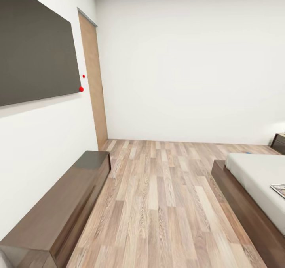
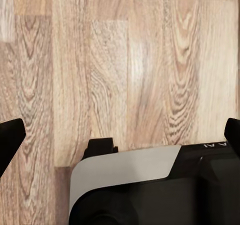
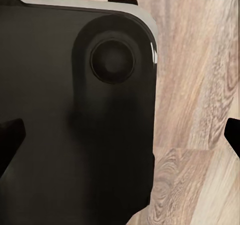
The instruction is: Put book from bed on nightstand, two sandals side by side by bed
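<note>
A bedroom with pale walls and a wood-plank floor (image 1: 158,204) opens ahead in the head view. The bed (image 1: 257,173), its light mattress set on a dark brown frame, juts in from the right. A thin printed item that appears to be the book (image 1: 279,189) lies flat on the mattress at the picture's right edge, partly cut off, its cover too small to read. A small bright blue spot (image 1: 248,153), possibly one of the sandals, shows at the far edge of the mattress; what it is cannot be told for certain. A corner of the dark nightstand (image 1: 278,142) stands against the far wall beyond the bed. Along the left wall runs a long low dark brown cabinet (image 1: 59,212), with a large dark panel (image 1: 35,46) mounted above it and a wooden door (image 1: 94,81) farther back.

In the left wrist view the left gripper (image 2: 120,135) hangs over the planks, its dark fingertips (image 2: 10,135) at opposite edges, spread wide and holding nothing, above part of the robot's black-and-white body (image 2: 150,185). In the right wrist view the right gripper (image 3: 120,135) is likewise spread wide and empty, over the robot's black base (image 3: 75,110).
</note>
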Robot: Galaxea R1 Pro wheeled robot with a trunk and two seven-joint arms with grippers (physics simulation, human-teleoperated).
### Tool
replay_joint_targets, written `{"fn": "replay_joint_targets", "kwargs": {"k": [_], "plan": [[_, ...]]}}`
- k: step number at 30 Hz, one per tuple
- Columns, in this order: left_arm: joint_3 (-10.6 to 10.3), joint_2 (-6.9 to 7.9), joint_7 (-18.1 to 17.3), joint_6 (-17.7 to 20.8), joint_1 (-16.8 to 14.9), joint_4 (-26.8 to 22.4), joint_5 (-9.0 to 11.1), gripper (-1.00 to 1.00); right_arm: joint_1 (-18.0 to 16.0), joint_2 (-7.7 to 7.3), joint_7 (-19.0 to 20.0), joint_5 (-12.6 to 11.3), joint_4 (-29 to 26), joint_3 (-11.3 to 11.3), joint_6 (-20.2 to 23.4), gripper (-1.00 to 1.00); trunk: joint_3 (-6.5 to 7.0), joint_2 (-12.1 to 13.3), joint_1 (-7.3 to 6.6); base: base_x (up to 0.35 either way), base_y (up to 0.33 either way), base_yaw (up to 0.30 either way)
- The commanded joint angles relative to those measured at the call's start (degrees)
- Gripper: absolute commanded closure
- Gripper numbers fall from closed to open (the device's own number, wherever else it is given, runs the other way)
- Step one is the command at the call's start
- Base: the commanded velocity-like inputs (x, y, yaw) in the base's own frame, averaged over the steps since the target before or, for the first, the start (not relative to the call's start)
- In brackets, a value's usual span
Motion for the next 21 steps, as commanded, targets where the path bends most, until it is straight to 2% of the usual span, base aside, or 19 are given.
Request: {"fn": "replay_joint_targets", "kwargs": {"k": [1,10,21], "plan": [[-0.22,0.03,0.06,-0.35,-0.03,0.04,-0.18,-1.0,-0.04,0.03,-0.03,-0.01,0.06,0.06,-0.19,-1.0,-0.05,-0.03,0.01,0.122,-0.037,-0.121],[-0.23,0.08,0.05,-1.21,-0.04,0.04,-0.22,-1.0,-0.04,0.14,-0.03,-0.11,0.07,0.01,-0.2,-1.0,0.03,-0.03,0.01,0.096,-0.015,-0.099],[-0.23,0.08,0.05,-1.34,-0.04,0.05,-0.25,-1.0,-0.04,0.15,-0.03,-0.27,0.06,-0.01,-0.2,-1.0,0.04,-0.03,0.01,0.275,-0.002,-0.013]]}}
